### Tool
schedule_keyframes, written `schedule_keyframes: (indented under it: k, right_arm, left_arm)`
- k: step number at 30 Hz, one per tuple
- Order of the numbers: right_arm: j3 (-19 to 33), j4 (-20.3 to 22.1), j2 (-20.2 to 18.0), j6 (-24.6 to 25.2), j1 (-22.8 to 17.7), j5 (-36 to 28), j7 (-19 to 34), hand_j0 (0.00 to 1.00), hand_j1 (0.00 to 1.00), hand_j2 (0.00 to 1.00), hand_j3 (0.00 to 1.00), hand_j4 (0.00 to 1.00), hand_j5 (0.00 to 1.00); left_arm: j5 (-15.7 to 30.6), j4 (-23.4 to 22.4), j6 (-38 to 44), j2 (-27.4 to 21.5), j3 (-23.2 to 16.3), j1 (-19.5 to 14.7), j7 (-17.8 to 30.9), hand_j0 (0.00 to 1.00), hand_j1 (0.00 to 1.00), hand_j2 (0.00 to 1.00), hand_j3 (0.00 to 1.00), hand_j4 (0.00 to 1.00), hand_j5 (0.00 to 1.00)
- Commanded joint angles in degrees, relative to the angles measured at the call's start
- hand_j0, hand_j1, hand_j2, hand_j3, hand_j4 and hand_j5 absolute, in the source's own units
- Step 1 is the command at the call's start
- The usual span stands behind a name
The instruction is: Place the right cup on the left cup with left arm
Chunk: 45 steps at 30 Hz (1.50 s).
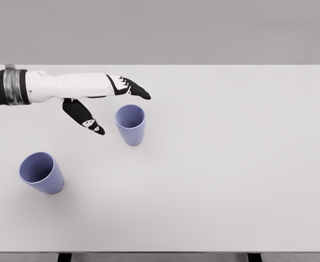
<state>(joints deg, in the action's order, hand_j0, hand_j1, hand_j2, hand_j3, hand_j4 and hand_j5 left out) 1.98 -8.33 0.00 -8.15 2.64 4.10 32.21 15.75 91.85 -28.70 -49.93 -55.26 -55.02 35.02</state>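
The left robot hand (102, 103) is seen spread wide, holding nothing, just left of the right lavender plastic cup (130, 124), not touching. The left lavender cup (41, 172) stands nearer, on the white surface (230, 164).

Two matching periwinkle-blue plastic cups, smooth, tapered and empty, stand upright and well apart on a white table. The right cup (130, 124) sits left of the table's middle, open mouth up. The left cup (41, 172) stands nearer the front left, also upright, its open rim facing up.
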Motion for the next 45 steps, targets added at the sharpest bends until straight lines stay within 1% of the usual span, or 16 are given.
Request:
schedule_keyframes:
  k: [1,3,4,6,8,9,12,14,16,24,27,33,36,38,41,45]
  right_arm:
    - [0.22,0.16,0.00,-0.02,-0.09,-0.06,-0.04,1.00,1.00,1.00,1.00,1.00,1.00]
    - [0.04,-0.46,0.00,0.07,-1.49,0.03,0.04,1.00,1.00,1.00,1.00,1.00,1.00]
    - [0.13,-0.46,0.00,0.07,-1.49,0.03,0.04,1.00,1.00,1.00,1.00,1.00,1.00]
    - [-0.05,-0.37,0.00,0.07,-1.49,0.03,0.04,1.00,1.00,1.00,1.00,1.00,1.00]
    - [0.04,-0.37,0.00,0.07,-1.49,0.11,0.04,1.00,1.00,1.00,1.00,1.00,1.00]
    - [0.04,-0.37,0.00,0.07,-1.49,0.11,0.04,1.00,1.00,1.00,1.00,1.00,1.00]
    - [-0.05,-0.37,0.00,0.07,-1.49,0.11,0.04,1.00,1.00,1.00,1.00,1.00,1.00]
    - [0.04,-0.37,0.00,0.07,-1.49,0.11,0.04,1.00,1.00,1.00,1.00,1.00,1.00]
    - [0.04,-0.37,0.00,0.07,-1.49,0.11,0.04,1.00,1.00,1.00,1.00,1.00,1.00]
    - [0.04,-0.37,0.00,0.07,-1.49,0.11,0.04,1.00,1.00,1.00,1.00,1.00,1.00]
    - [0.13,-0.37,0.00,0.07,-1.49,0.11,0.04,1.00,1.00,1.00,1.00,1.00,1.00]
    - [0.04,-0.37,0.00,0.07,-1.49,0.11,0.04,1.00,1.00,1.00,1.00,1.00,1.00]
    - [0.13,-0.37,0.00,0.07,-1.49,0.11,0.04,1.00,1.00,1.00,1.00,1.00,1.00]
    - [0.13,-0.37,0.00,0.07,-1.49,0.11,0.04,1.00,1.00,1.00,1.00,1.00,1.00]
    - [0.04,-0.37,0.00,0.07,-1.49,0.11,0.04,1.00,1.00,1.00,1.00,1.00,1.00]
    - [0.13,-0.37,0.00,0.07,-1.49,0.11,0.04,1.00,1.00,1.00,1.00,1.00,1.00]
  left_arm:
    - [0.51,0.09,0.14,-0.08,-0.02,0.00,-0.02,1.00,1.00,1.00,1.00,1.00,1.00]
    - [0.16,-0.35,0.14,0.01,-0.02,-0.44,-0.02,1.00,1.00,1.00,1.00,1.00,1.00]
    - [-0.02,-0.53,0.14,0.10,-0.02,-0.53,-0.02,1.00,1.00,1.00,1.00,1.00,1.00]
    - [-0.19,-3.34,0.14,0.45,-0.02,-2.11,-0.02,1.00,1.00,1.00,1.00,1.00,1.00]
    - [-0.19,-3.60,0.14,0.71,-0.28,-2.46,-0.02,1.00,1.00,1.00,1.00,1.00,1.00]
    - [-0.11,-3.60,0.14,0.63,-1.69,-2.46,-0.02,1.00,1.00,1.00,1.00,1.00,1.00]
    - [-0.19,-4.30,0.14,0.80,-3.45,-2.64,-0.02,1.00,1.00,1.00,1.00,1.00,1.00]
    - [-0.81,-7.38,0.23,1.85,-4.50,-3.96,-0.02,1.00,1.00,1.00,1.00,1.00,1.00]
    - [-2.56,-7.82,0.14,4.14,-6.00,-4.13,-0.02,1.00,1.00,1.00,1.00,1.00,1.00]
    - [-2.92,-8.44,0.05,6.60,-6.26,-3.61,-0.02,1.00,1.00,1.00,1.00,1.00,1.00]
    - [-3.80,-10.46,0.05,8.36,-6.26,-2.90,-0.02,1.00,1.00,1.00,1.00,1.00,1.00]
    - [-3.88,-10.81,-0.39,8.27,-6.17,-2.64,-0.02,1.00,1.00,1.00,1.00,1.00,1.00]
    - [-10.03,-11.86,-0.91,8.10,-5.47,-2.55,-0.02,1.00,1.00,1.00,1.00,1.00,1.00]
    - [-12.85,-11.95,-1.18,8.10,-5.29,-2.64,-0.02,1.00,1.00,1.00,1.00,1.00,1.00]
    - [-15.57,-13.18,-1.44,8.54,-5.12,-2.64,-0.02,1.00,1.00,1.00,1.00,1.00,1.00]
    - [-15.58,-14.76,-1.53,10.73,-5.12,-2.46,-0.02,1.00,1.00,1.00,1.00,1.00,1.00]
